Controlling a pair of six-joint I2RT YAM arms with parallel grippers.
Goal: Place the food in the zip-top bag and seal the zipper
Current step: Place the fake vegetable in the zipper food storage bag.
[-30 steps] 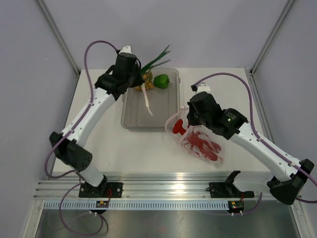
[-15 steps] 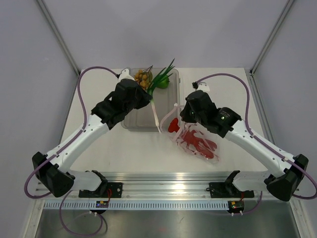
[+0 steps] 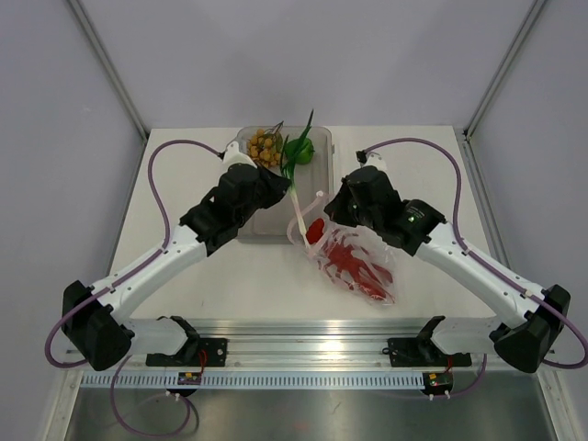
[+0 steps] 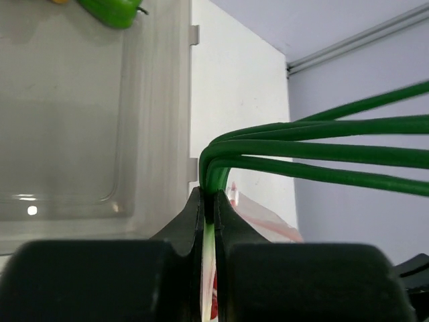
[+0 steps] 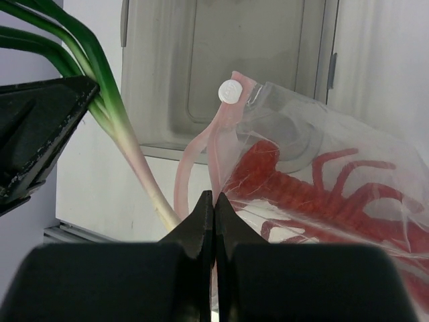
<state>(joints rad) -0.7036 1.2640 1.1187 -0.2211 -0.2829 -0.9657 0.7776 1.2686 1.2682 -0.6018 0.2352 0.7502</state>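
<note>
Clamps thin green stalks in left gripper, seemingly pinches zip-top bag mouth with right gripper; must next feed stalks inside.

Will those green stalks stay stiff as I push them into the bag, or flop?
Probably fairly springy: the stalks arc sideways from the left gripper without drooping. The bag looks floppy and crinkled, so its mouth may collapse when nudged.
</note>
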